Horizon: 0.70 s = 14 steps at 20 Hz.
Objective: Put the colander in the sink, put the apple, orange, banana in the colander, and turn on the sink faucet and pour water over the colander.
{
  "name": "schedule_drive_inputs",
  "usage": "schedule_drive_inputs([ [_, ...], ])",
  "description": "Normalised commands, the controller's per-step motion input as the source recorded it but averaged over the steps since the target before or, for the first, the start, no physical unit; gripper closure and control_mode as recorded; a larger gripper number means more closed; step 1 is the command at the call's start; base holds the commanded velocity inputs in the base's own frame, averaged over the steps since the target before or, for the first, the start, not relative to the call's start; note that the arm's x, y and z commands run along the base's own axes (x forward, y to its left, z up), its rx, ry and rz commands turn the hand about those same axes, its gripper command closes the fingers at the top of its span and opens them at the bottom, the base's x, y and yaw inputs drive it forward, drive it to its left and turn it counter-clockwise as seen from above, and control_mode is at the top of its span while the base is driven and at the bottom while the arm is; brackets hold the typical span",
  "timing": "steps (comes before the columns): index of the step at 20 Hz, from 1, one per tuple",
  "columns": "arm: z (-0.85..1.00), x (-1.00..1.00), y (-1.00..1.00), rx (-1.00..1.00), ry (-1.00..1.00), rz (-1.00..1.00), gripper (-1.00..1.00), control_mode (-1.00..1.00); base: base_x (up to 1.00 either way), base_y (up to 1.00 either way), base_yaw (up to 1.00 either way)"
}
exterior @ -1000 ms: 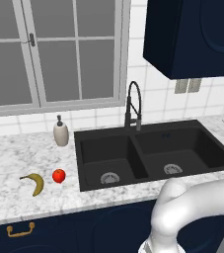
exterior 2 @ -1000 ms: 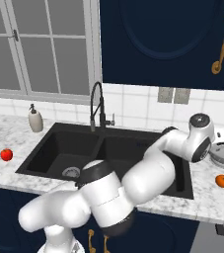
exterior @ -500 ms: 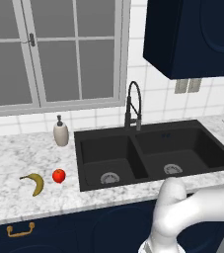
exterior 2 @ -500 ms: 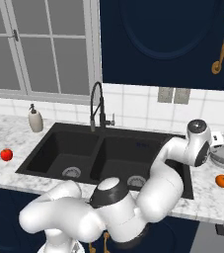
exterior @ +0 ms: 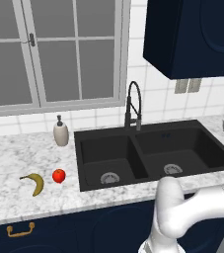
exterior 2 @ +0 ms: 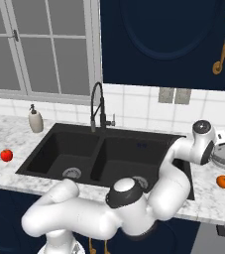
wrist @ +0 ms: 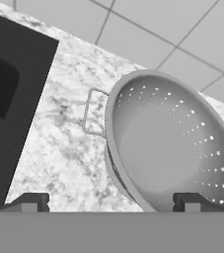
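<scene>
Nothing of the job is done yet, as far as I can judge: the colander (wrist: 172, 143) sits on the table right of the sink (exterior 2: 104, 154), with the hand (wrist: 111, 202) poised just over its near rim, fingers spread wide and holding nothing. The apple (exterior: 58, 175) and banana (exterior: 33, 182) lie left of the sink, the orange (exterior 2: 224, 181) far right. The faucet (exterior 2: 98, 106) runs no water.

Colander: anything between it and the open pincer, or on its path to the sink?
Nothing visible. In the hand view the colander sits on bare marble just ahead of the open pincer, with its rim near the right fingertip. The counter strip between it and the sink is bare, and both basins hold nothing.
</scene>
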Motion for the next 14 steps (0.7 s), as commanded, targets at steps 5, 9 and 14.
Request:
schedule_drive_inputs([
  [5, -0.13, 0.30, -0.35, 0.00, 0.10, 0.03, -1.00, -1.00, 0.00, 0.00, 0.00],
  [9, -0.21, 0.12, -0.28, 0.00, 0.10, 0.05, -1.00, -1.00, 0.00, 0.00, 0.00],
  [14, -0.36, 0.00, -0.06, 0.00, 0.09, 0.06, -1.00, -1.00, 0.00, 0.00, 0.00],
])
